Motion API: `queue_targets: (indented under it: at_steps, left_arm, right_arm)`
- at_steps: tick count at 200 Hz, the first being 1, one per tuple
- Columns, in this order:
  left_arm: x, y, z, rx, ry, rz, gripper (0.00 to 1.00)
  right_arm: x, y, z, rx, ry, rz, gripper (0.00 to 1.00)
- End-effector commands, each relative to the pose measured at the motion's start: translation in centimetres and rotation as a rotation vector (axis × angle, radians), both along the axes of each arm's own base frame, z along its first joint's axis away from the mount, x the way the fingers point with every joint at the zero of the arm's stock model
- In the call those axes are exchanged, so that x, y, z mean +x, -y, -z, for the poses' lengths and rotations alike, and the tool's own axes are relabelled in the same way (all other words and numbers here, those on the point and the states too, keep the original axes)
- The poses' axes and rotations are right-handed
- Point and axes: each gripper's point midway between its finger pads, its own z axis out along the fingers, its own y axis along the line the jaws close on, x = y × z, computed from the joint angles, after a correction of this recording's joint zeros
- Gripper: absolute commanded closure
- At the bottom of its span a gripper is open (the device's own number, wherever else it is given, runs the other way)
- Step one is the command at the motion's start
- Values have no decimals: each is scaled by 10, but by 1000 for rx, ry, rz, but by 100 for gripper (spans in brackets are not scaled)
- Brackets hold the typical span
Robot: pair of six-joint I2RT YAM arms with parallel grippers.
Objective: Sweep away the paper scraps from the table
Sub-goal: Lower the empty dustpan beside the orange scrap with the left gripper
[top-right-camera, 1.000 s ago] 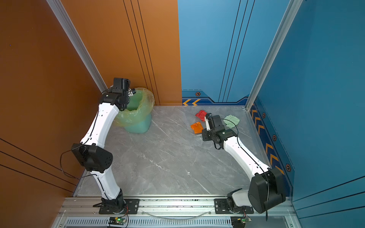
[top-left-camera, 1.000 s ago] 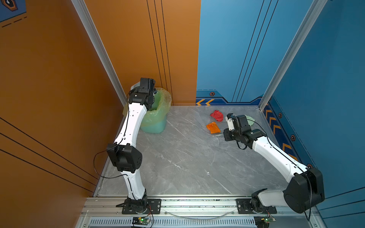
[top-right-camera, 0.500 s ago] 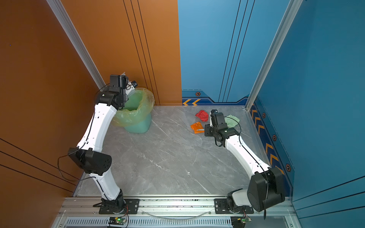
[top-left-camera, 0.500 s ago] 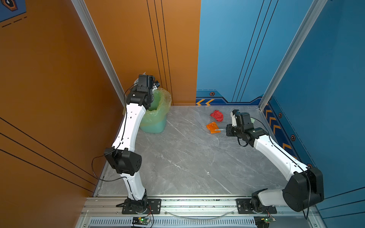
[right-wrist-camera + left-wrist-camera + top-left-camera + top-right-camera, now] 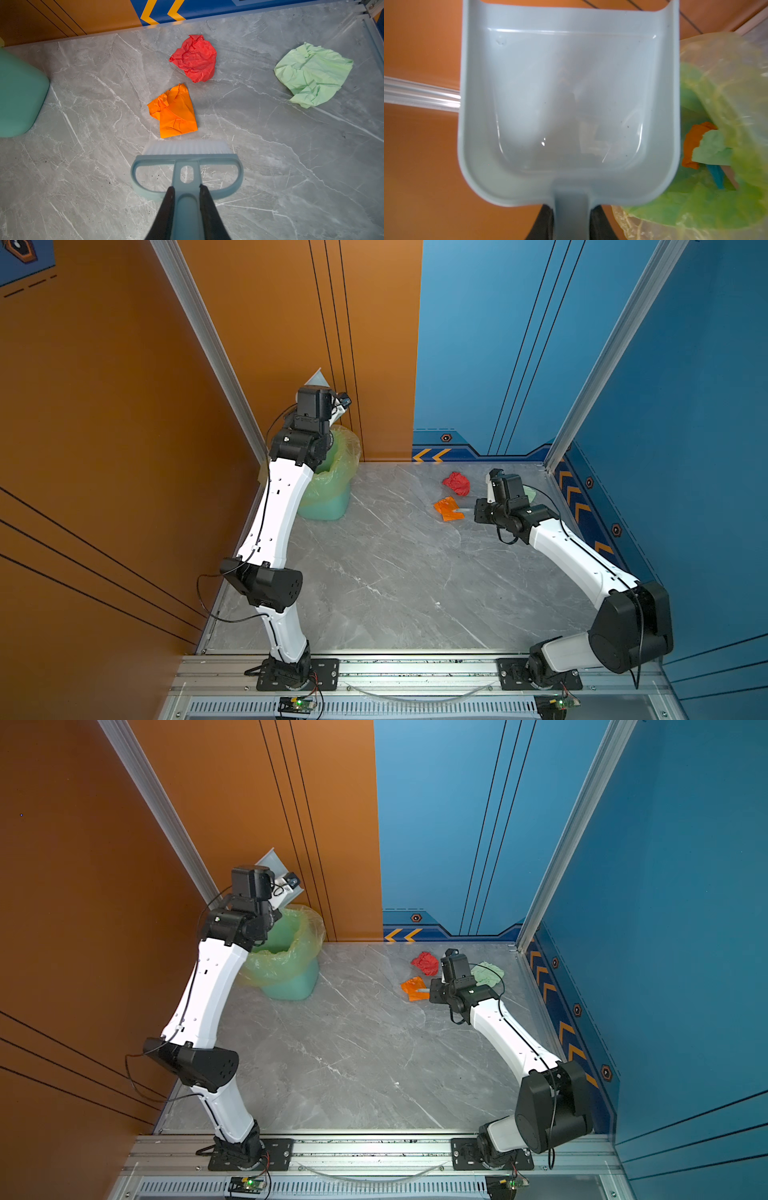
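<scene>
The grey marbled desk took up the whole floor of the cell. It was mostly bare, with the loose paper scraps gathered toward its far right corner. At the far left corner stood the green bin. Its yellowish liner was folded over the rim so that anything tipped in stayed bagged.

The left arm reached up over that bin. The left end effector was clamped on the handle of the pale blue dustpan, held raised beside the bin's mouth. The pan was empty and binned scraps lay inside the liner, so I judged one load to be disposed of.

The right end effector was clamped on the handle of the matching brush. The bristles pointed down and sat just short of the orange scrap, well placed to push it. Whether they touched the desk I could not tell.

The red scrap lay beyond the orange one, apart from it. The pale green scrap sat well off to the side, near the frame rail. With three pieces loose on the desk, I judged the sweeping unfinished.
</scene>
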Motion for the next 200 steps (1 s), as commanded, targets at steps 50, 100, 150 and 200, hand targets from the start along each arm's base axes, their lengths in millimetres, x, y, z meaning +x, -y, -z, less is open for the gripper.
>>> queue_targets:
  at_steps: [50,100,150,200]
  left_arm:
    - [-27,111,52,-217,-88,249,89]
    - [-56,184,131,-432,-289,366,90]
    - [-97,214,217,-635,-518,296,92]
    - [-136,221,278,-777,-710,190,93]
  right_arm:
    - [8,11,-4,-7,13,57,100]
    - [9,21,-2,-15,4,81,100]
    - [14,26,2,-20,-17,90,100]
    - [25,27,7,-18,-29,111,100]
